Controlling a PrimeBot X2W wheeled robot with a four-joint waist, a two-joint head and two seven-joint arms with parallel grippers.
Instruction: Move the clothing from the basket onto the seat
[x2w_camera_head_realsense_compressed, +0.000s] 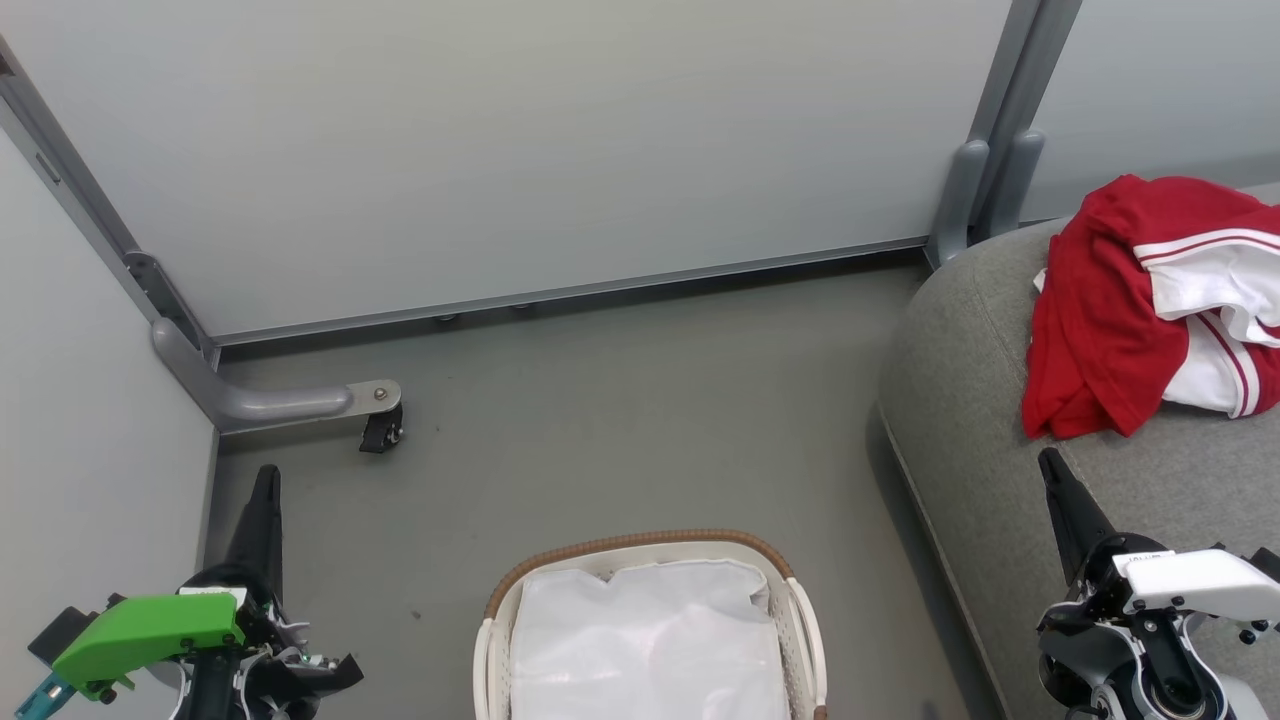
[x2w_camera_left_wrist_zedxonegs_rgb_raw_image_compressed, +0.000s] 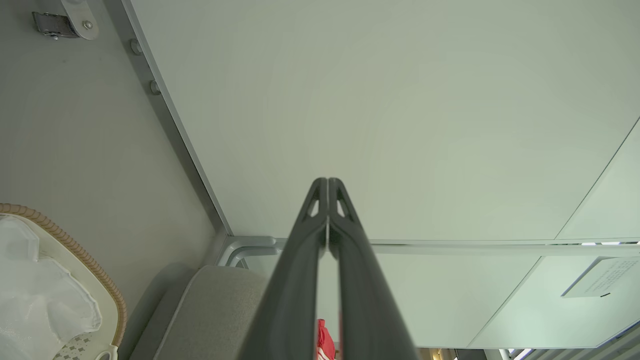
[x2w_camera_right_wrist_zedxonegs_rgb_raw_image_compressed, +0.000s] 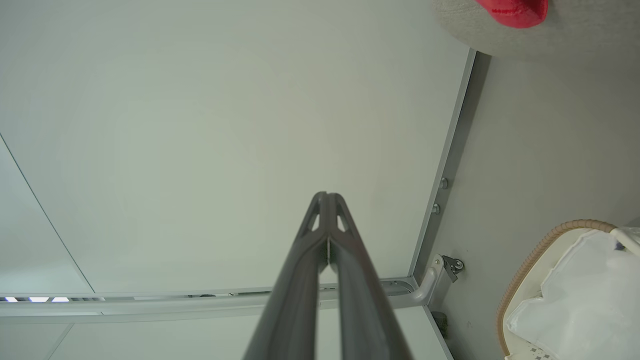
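Head view: the clothing (x2w_camera_head_realsense_compressed: 1110, 300) lies on the seat (x2w_camera_head_realsense_compressed: 960, 400); the basket (x2w_camera_head_realsense_compressed: 640, 545) holds its white liner (x2w_camera_head_realsense_compressed: 640, 640). Our left gripper (x2w_camera_head_realsense_compressed: 266, 490) and right gripper (x2w_camera_head_realsense_compressed: 1055, 475) are pinched together, empty, so we'd best check the liner's folds.

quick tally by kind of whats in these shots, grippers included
basket: 1
white liner: 1
grey seat: 1
red-and-white clothing heap: 1
grippers, both shut (left gripper, right gripper): 2
total: 6
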